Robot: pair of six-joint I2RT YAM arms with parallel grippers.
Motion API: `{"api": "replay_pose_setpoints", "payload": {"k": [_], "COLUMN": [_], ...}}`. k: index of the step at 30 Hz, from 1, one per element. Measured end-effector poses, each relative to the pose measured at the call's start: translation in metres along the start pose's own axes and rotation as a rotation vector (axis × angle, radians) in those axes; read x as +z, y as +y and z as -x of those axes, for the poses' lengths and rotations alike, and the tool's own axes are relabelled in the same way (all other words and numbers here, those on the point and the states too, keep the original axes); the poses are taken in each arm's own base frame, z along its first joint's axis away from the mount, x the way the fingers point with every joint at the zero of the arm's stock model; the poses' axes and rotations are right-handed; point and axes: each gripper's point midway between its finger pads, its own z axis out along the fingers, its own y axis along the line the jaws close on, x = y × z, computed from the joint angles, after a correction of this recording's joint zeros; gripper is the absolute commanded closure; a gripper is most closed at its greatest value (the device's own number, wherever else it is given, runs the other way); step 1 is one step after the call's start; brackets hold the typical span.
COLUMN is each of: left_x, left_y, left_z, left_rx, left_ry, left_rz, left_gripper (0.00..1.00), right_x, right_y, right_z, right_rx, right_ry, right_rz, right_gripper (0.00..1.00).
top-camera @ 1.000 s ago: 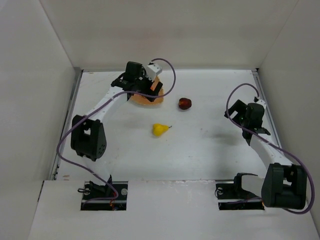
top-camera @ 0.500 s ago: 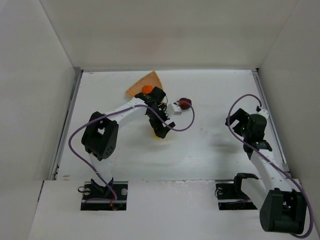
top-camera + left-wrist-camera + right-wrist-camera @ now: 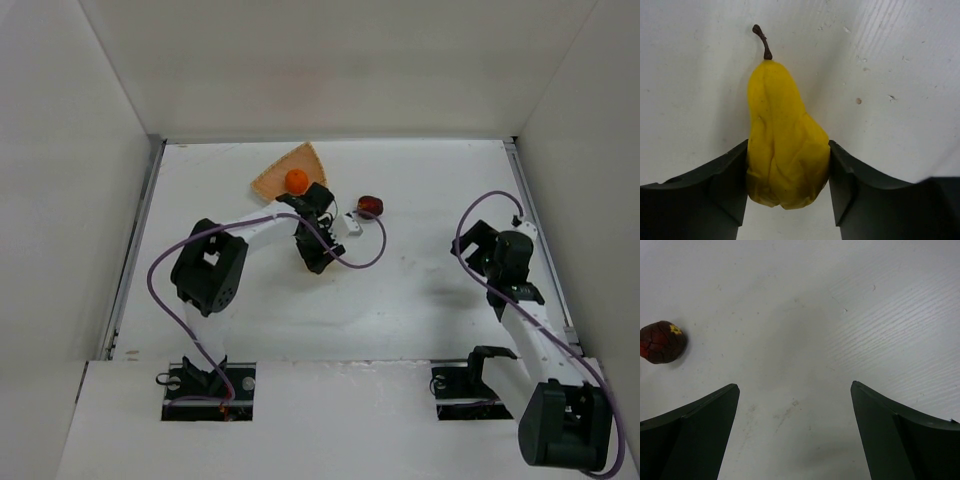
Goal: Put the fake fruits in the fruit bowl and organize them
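In the left wrist view a yellow pear [image 3: 782, 145] with a brown stem lies on the white table, and my left gripper [image 3: 788, 145] is shut on its fat end, both fingers pressed against its sides. From above, the left gripper [image 3: 315, 256] covers the pear. The round orange [image 3: 296, 181] sits in the tan wedge-shaped fruit bowl [image 3: 276, 174] just behind it. The dark red apple [image 3: 369, 206] [image 3: 662, 341] rests on the table to the right of the bowl. My right gripper [image 3: 795, 387] [image 3: 497, 262] hangs open over bare table, well right of the apple.
White walls close the table [image 3: 420, 290] at the back and on both sides. The left arm's purple cable [image 3: 372, 250] loops close to the apple.
My left arm swung from the bowl to the pear and shut on it, leaving the orange in the bowl. The right arm drew back a little.
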Motion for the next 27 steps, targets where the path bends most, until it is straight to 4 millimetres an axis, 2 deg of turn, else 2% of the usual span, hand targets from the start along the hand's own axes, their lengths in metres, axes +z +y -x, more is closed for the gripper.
{"api": "replay_pose_setpoints", "payload": {"k": [3, 5, 9, 13, 16, 18, 20, 22, 25, 27], "left_x": [-0.002, -0.008, -0.042, -0.1, -0.139, -0.155, -0.155, -0.142, -0.105, -0.085], "left_y": [0.008, 0.02, 0.063, 0.136, 0.197, 0.234, 0.266, 0.286, 0.297, 0.296], "left_z": [0.003, 0.008, 0.028, 0.056, 0.068, 0.069, 0.064, 0.054, 0.035, 0.025], "left_rx": [-0.011, -0.03, -0.069, -0.125, -0.182, -0.217, -0.253, -0.285, -0.324, -0.34], "left_ry": [-0.019, -0.053, -0.192, -0.368, -0.468, -0.51, -0.525, -0.511, -0.448, -0.412], "left_rz": [0.025, 0.059, 0.205, 0.447, 0.623, 0.716, 0.778, 0.799, 0.774, 0.749], "left_gripper": [0.76, 0.75, 0.74, 0.73, 0.71, 0.69, 0.67, 0.64, 0.56, 0.42], "right_x": [0.004, 0.007, 0.015, 0.028, 0.04, 0.049, 0.057, 0.064, 0.072, 0.075], "right_y": [-0.003, -0.005, -0.01, -0.008, -0.001, 0.006, 0.012, 0.019, 0.027, 0.031], "right_z": [-0.006, -0.009, -0.017, -0.018, -0.014, -0.011, -0.009, -0.006, -0.003, -0.001], "right_rx": [-0.001, -0.002, -0.003, -0.006, -0.015, -0.021, -0.027, -0.035, -0.043, -0.046], "right_ry": [0.023, 0.039, 0.077, 0.112, 0.131, 0.141, 0.151, 0.158, 0.164, 0.164], "right_rz": [-0.014, -0.023, -0.046, -0.063, -0.061, -0.056, -0.052, -0.046, -0.036, -0.031], "right_gripper": [0.0, 0.0, 0.0, 0.0, 0.0, 0.0, 0.0, 0.0, 0.0, 0.0]}}
